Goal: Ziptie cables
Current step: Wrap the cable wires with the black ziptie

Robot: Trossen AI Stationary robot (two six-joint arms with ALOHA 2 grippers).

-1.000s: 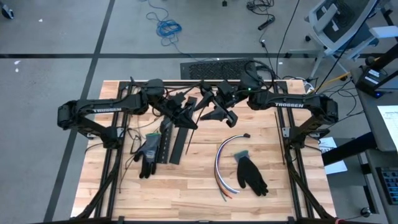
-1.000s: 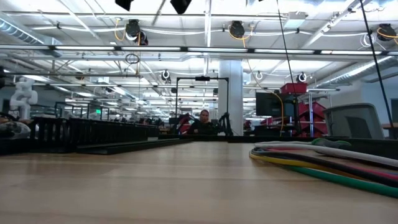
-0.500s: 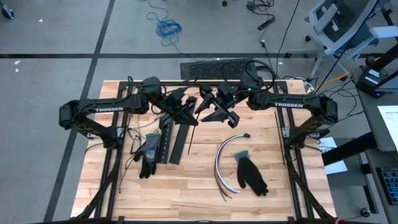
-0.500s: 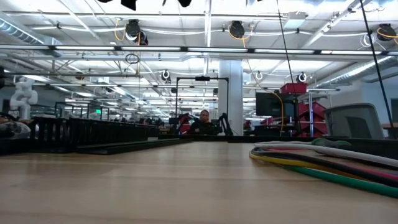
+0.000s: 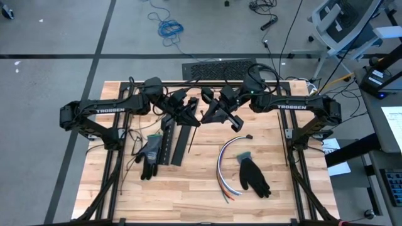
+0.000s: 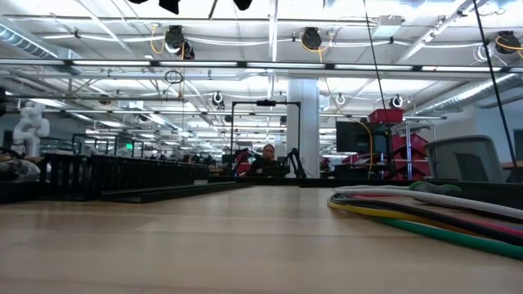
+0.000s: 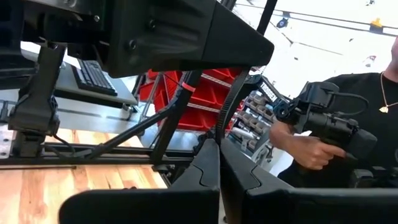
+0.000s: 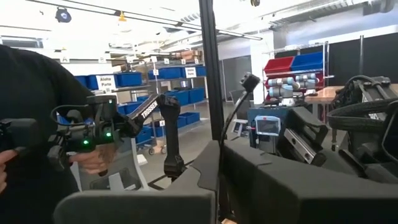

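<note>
Cables: the cables (image 5: 227,164) lie in a loose curved bundle on the table (image 5: 195,182), right of centre, just beside a black glove (image 5: 254,176); no tie shows around them.
Low view: the same cables (image 6: 425,214) rest flat on the wood, untouched.
Left gripper: the left gripper (image 5: 190,117) hovers near the back of the table, above the black slotted strips (image 5: 173,141), jaws pressed together; a thin black strand seems to stand up from between them, though I cannot tell for sure.
Right gripper: the right gripper (image 5: 209,115) faces it close by, jaws closed; a thin dark strand rises at its tips, grip unclear.
Progress: early, by my judgement; bundling and cinching remain.
</note>
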